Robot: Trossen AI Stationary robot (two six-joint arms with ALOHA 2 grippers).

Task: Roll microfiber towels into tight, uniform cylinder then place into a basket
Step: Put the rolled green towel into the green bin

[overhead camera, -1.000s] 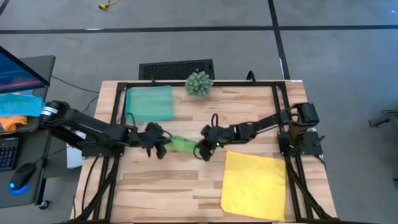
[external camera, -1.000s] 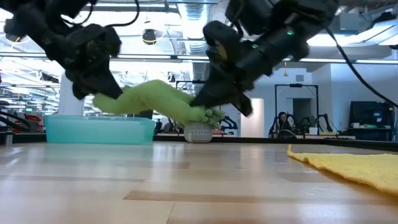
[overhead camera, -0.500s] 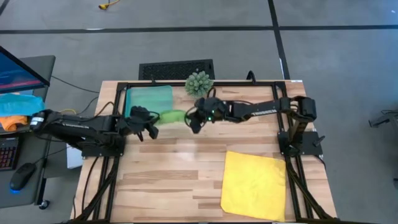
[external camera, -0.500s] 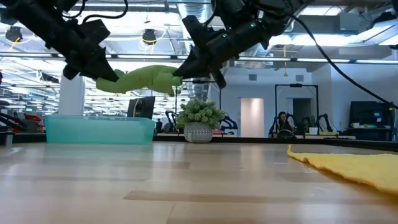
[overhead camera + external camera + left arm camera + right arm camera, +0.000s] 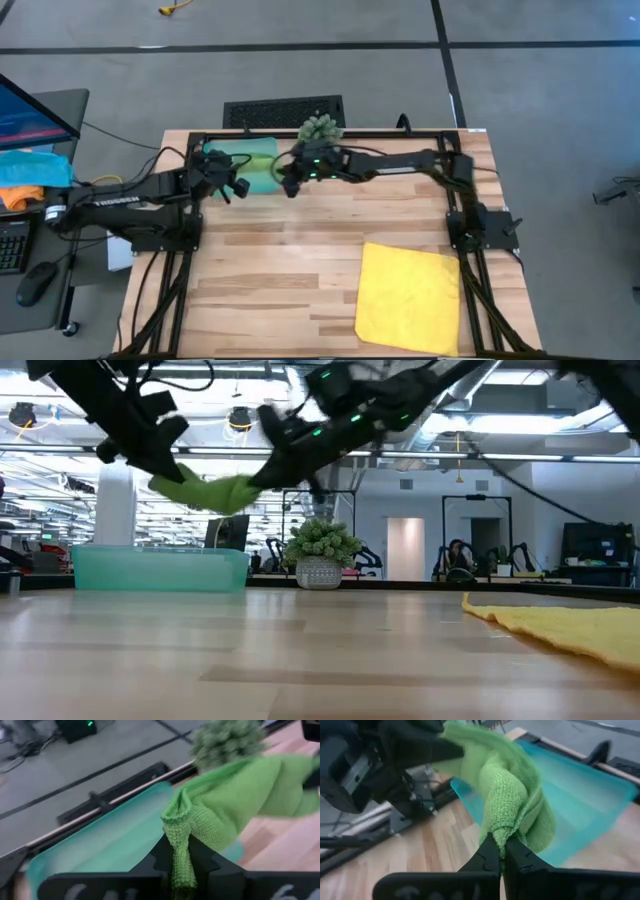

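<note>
Carried green towel (image 5: 262, 176) now over basket (image 5: 240, 152), both grippers clamping ends.

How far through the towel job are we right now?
Done: the green towel is bundled up. In hand: the left pincer and right pincer each pinch an end, holding it in the air above the basket; not yet set down. Left: the yellow towel lies flat, unrolled.

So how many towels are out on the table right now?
2. The green towel hangs rolled between the left gripper and right gripper, above the teal basket; the yellow towel lies flat.
</note>
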